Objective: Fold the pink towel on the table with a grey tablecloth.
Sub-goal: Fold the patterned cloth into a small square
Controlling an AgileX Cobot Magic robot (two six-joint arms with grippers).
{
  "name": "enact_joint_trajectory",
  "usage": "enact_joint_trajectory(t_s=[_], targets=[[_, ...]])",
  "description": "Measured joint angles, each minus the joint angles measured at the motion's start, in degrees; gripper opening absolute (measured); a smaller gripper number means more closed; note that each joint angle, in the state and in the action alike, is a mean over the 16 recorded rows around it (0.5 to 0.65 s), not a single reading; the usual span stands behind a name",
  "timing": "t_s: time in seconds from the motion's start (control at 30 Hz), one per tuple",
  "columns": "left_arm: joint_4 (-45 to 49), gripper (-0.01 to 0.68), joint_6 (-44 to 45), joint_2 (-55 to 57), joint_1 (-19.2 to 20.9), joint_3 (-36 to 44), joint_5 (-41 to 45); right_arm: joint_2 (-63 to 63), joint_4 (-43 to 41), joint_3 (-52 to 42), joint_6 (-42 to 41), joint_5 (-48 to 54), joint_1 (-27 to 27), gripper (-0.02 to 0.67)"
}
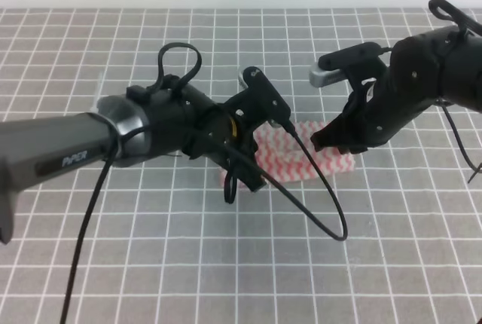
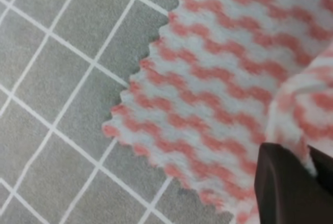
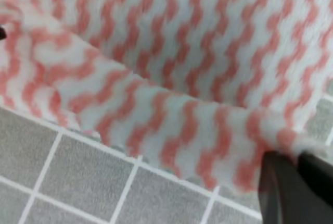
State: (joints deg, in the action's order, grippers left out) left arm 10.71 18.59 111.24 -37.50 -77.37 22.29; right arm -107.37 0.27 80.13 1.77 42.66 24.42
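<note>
Grey cloth ruled with a grid of thin white lines covers the table with a grey tablecloth [image 1: 151, 264], which fills the exterior high view except for a white strip across the top.

Two dark arms reach in over it. The left arm [image 1: 68, 151], a grey-and-black barrel with a black cable [image 1: 316, 203] looping off it, comes in from the left edge toward the centre. The right arm [image 1: 422, 75] comes in from the upper right, angled down toward the same spot.

The pink towel [image 1: 301, 160] lies just right of centre, between the two arm ends and largely hidden by them. Only a strip of pink-and-white zigzag shows in the high view.

Left wrist view: the towel [image 2: 218, 78] lies flat on the grid with its scalloped edge exposed — at the lower right a raised fold of it runs into the left gripper [image 2: 307, 177]. The dark fingers [image 2: 281, 193] are clamped on that fold.

Right wrist view: one layer of the towel [image 3: 171, 130] is lifted above the flat layer behind it, its edge hanging over the grey cloth. The right gripper [image 3: 296, 182] sits at the lower right, fingers [image 3: 276, 187] pinched together on the towel's raised edge — cloth shows pressed between them.
</note>
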Motion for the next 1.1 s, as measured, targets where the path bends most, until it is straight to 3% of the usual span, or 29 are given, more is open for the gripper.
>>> enact_joint_trajectory(t_s=[0.5,1.1], targets=[[0.3,-0.002,-4.7,4.68,2.01,-6.37,3.05,-2.08,-0.64,0.03,1.14,-3.56,-1.25,-0.015],[2.1,-0.002,-6.8,6.34,3.25,-7.33,0.0,-3.29,-0.92,0.54,1.21,-8.5,-1.47,-0.015]])
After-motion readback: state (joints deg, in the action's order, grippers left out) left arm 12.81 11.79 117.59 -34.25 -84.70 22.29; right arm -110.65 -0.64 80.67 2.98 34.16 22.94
